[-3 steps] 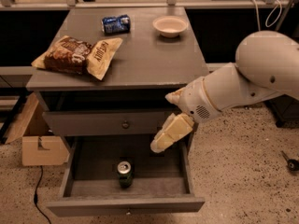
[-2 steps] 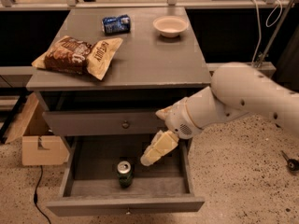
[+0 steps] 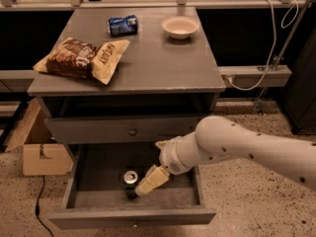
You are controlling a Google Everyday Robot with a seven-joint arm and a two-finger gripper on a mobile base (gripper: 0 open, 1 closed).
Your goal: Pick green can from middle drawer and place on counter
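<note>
While the gripper [image 3: 149,181] is hovering in the drawer [image 3: 94,177], jaws wide open, the upright can [image 3: 130,179] is standing against its camera-left side.

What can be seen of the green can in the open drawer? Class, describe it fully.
The green can is small, dark green and metallic-looking, with a silver top facing up. It stands upright on the bare grey floor of the open drawer, near the middle and toward the front. The tan pincer reaches down from the right, with its tip against the can's right side. It does not grip the can. Nothing else touches the can.
</note>
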